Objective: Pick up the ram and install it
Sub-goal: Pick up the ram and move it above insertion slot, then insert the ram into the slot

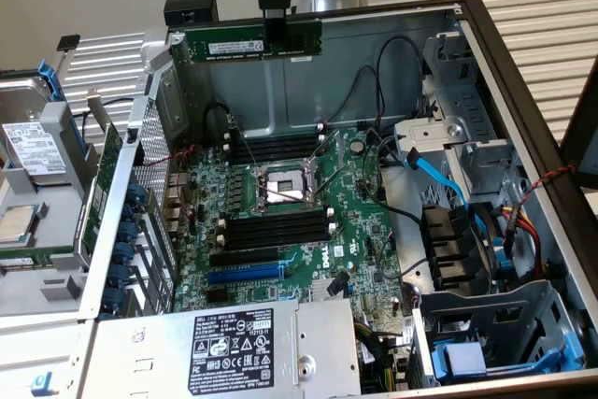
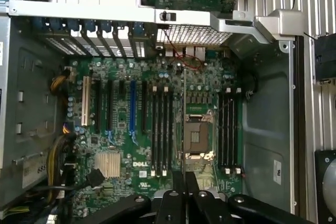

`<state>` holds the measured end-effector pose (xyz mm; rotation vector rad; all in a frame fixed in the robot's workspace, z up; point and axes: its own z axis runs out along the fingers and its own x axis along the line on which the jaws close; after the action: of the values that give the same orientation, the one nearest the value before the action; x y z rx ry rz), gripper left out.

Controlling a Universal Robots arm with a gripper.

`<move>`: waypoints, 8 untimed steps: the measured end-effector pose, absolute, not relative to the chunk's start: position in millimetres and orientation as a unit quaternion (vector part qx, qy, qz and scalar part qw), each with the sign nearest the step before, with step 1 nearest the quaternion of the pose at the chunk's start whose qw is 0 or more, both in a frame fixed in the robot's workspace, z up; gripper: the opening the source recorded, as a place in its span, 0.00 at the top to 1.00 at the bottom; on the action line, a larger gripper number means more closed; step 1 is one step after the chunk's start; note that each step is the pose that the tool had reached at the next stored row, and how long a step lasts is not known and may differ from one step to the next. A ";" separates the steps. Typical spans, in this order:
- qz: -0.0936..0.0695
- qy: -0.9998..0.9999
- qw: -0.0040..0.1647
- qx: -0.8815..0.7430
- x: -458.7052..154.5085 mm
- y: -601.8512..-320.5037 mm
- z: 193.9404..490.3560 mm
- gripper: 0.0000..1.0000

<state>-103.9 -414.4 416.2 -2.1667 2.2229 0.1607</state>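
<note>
Above the open case (image 1: 364, 72), one claw (image 1: 274, 36) grips one ram (image 1: 224, 44) over two banks of black slots (image 1: 276, 231).

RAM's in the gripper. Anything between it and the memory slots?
Nothing visible. The gripper holds the ram above the open case; the black memory slots beside the CPU socket lie uncovered. Loose black cables run near the slot ends, not across them.

Ram stick (image 1: 224, 46): one.
Pincer (image 1: 274, 44): one.
Motherboard (image 1: 364, 221): one.
CPU socket (image 1: 283, 186): one.
Black memory slot banks (image 1: 276, 228): two, one far of socket, one near.
Blue expansion slot (image 1: 245, 274): one.
White slot (image 2: 83, 99): one.
Finned heatsink (image 2: 108, 164): one.
Hard drive (image 1: 33, 147), far left: one.
Blue cable (image 1: 439, 175), right: one.
</note>
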 end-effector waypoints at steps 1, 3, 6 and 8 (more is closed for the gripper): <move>0.051 0.715 0.017 -0.697 -100.3 -413.2 415.7 0.87; 0.051 0.715 0.018 -0.697 -93.9 -411.3 414.8 0.87; 0.050 0.715 0.018 -0.697 -82.4 -408.4 413.0 0.87; 0.050 0.715 0.018 -0.697 -75.6 -406.5 411.4 0.87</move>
<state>-75.6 -406.5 411.4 -2.1647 2.2201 0.1549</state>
